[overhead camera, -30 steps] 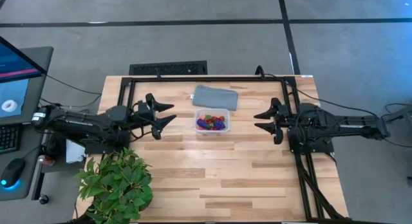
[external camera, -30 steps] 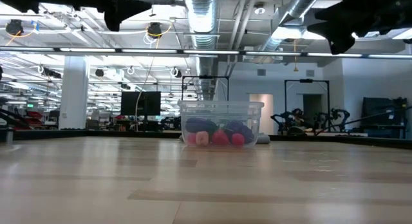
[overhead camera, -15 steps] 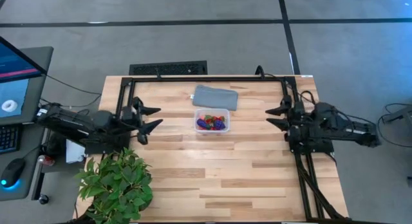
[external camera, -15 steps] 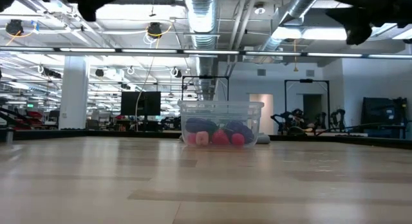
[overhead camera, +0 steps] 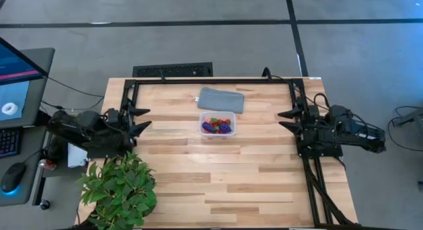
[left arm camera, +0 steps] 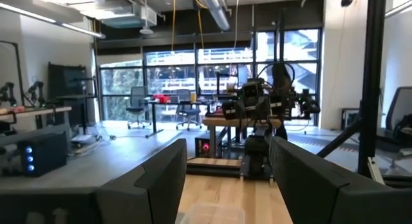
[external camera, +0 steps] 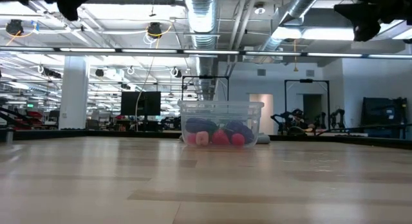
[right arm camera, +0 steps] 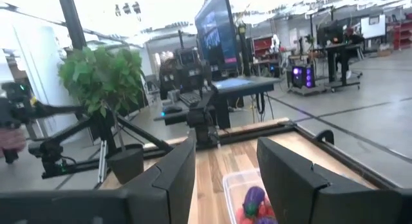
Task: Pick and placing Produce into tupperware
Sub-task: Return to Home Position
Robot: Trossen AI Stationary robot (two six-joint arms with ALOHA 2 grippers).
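The clear tupperware (overhead camera: 217, 124) stands on its base in the table's far middle, also seen in the low view as the tupperware (external camera: 221, 123). The produce (overhead camera: 217, 126) lies inside it: red, pinkish and dark purple toy fruits, the produce (external camera: 217, 134) showing through its wall. My left gripper (overhead camera: 138, 119) hangs open near the table's left edge, well left of the box. My right gripper (overhead camera: 285, 119) is open near the right edge, well right of it. The right wrist view shows the box (right arm camera: 250, 199) between the fingers, low in view; the left wrist view shows its rim (left arm camera: 209, 214).
A flat grey-blue pad (overhead camera: 221, 100) lies just beyond the box toward the far edge. A leafy green plant (overhead camera: 119, 189) stands at the near left corner. A black frame (overhead camera: 211, 80) runs along the far and side edges. Bare wood fills the near middle of the table.
Both arms have drawn back from the box: the left gripper toward the table's left edge, the right gripper toward the right edge, both staying open. The box and the fruits in it have not moved.
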